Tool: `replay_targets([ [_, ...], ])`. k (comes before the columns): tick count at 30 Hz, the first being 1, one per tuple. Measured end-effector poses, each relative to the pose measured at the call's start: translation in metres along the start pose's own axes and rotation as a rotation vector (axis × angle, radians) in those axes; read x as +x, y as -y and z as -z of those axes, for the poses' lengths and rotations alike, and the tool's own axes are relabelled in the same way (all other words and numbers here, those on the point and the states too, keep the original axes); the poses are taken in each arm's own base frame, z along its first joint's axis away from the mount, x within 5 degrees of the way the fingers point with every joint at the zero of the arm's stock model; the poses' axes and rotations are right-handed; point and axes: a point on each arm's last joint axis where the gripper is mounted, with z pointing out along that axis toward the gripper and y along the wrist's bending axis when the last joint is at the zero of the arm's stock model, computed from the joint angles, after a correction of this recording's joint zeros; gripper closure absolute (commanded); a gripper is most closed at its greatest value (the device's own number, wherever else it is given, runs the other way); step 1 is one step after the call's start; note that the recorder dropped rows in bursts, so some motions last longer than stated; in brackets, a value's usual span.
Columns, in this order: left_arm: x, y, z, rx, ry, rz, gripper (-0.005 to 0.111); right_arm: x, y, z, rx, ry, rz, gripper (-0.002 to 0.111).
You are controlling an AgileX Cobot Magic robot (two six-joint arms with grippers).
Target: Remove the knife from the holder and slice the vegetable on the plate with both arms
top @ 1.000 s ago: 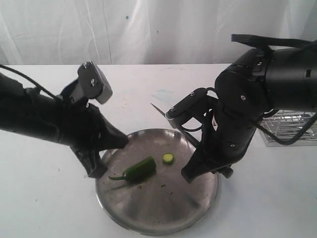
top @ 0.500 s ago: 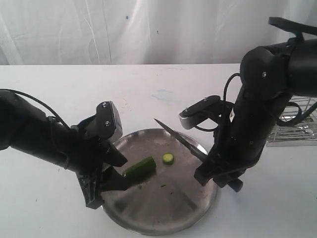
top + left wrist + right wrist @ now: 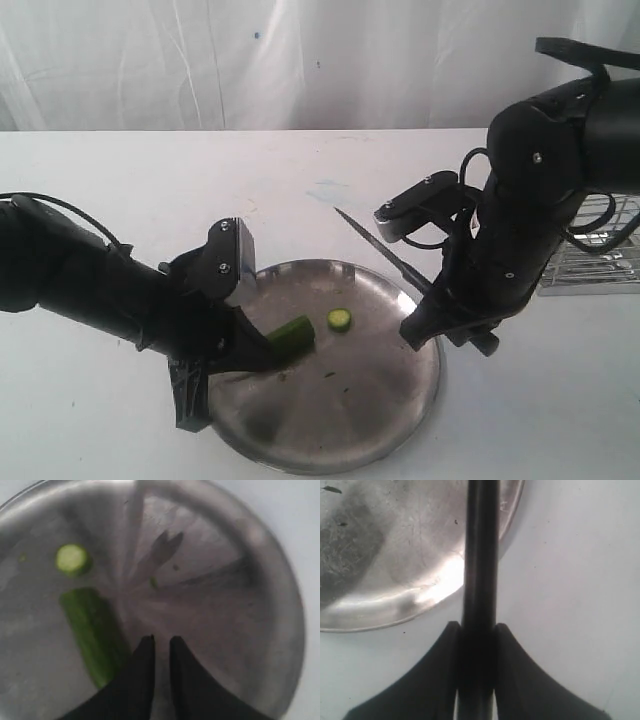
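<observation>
- Two arms are working over the table (image 3: 120, 180). The left arm (image 3: 90, 290) is reaching in low from one side, and the right arm (image 3: 540, 190) is standing tall at the other.
- The plate (image 3: 345, 425) is lying between them and carrying the pepper. Its shiny steel looks likely to slide, so any downward press should be going in evenly.
- The rack (image 3: 590, 265) is sitting behind the right arm, well apart, and is playing no part in this step.
- The right gripper (image 3: 479, 627) is clamping both sides of the knife (image 3: 385, 258). The knife is hanging tilted near the plate's rim with its tip out over the table. It is needing to swing round and cross the pepper squarely.
- The left gripper (image 3: 161, 642) is hovering at the pepper's stem end, its fingers (image 3: 145, 662) standing almost together with a thin slit between them. I cannot tell whether they are pinching the stem; the body is lying just beside them.
- The pepper (image 3: 295, 335) is lying on the plate with its cut end toward the middle. Pinning it before cutting looks wise.
- One slice (image 3: 340, 319) is lying just beside that cut end, so the blade should be landing a little further back.
</observation>
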Motion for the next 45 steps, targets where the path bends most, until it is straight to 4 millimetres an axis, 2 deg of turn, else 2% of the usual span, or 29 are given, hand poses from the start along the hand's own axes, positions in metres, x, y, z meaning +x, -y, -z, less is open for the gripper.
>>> replay_targets([
  [2,0.006,-0.007,-0.004,-0.065,-0.045,0.021,0.049,0.0,0.0,0.0,0.0,0.004,-0.004,0.108],
  [5,0.006,-0.016,-0.011,-0.082,-0.047,0.042,0.048,-0.002,-0.002,0.0,-0.019,0.025,-0.021,0.108],
  [9,-0.003,-0.033,-0.007,-0.183,-0.047,0.042,0.049,0.001,-0.011,0.001,-0.121,-0.011,-0.027,0.108],
  [10,-0.005,-0.036,-0.007,-0.197,-0.04,0.045,0.054,0.003,-0.012,0.001,-0.134,-0.036,-0.03,0.108],
  [11,-0.007,-0.038,-0.006,-0.21,-0.037,0.045,0.071,0.004,-0.015,0.001,-0.141,-0.049,-0.043,0.108],
  [14,-0.009,-0.046,-0.003,-0.277,-0.04,0.075,0.107,0.002,-0.029,0.002,-0.159,-0.036,-0.04,0.108],
  [18,-0.003,-0.056,0.001,-0.394,-0.101,0.11,0.106,-0.001,-0.051,0.003,-0.158,-0.011,-0.015,0.108],
  [23,-0.001,-0.061,0.003,-0.452,-0.111,0.194,0.106,-0.001,-0.066,0.004,-0.14,-0.004,-0.003,0.108],
  [26,-0.006,-0.055,0.001,-0.382,-0.063,0.2,0.107,-0.001,-0.074,0.005,-0.147,-0.002,0.015,0.108],
  [31,-0.024,-0.036,0.009,-0.196,0.018,0.092,0.107,0.0,-0.083,0.006,-0.157,-0.005,0.038,0.108],
  [35,-0.035,-0.034,0.027,-0.238,0.053,0.262,0.107,-0.001,-0.083,0.006,-0.156,0.011,0.039,0.108],
  [38,-0.039,-0.037,0.042,-0.281,0.11,0.535,0.107,-0.002,-0.083,0.006,-0.156,0.021,0.038,0.108],
  [40,-0.04,-0.036,0.051,-0.246,0.141,0.677,0.107,-0.002,-0.083,0.006,-0.156,0.021,0.038,0.108],
  [45,-0.033,-0.036,0.052,-0.055,0.064,0.747,0.107,-0.002,-0.083,0.006,-0.162,0.02,0.034,0.108],
])
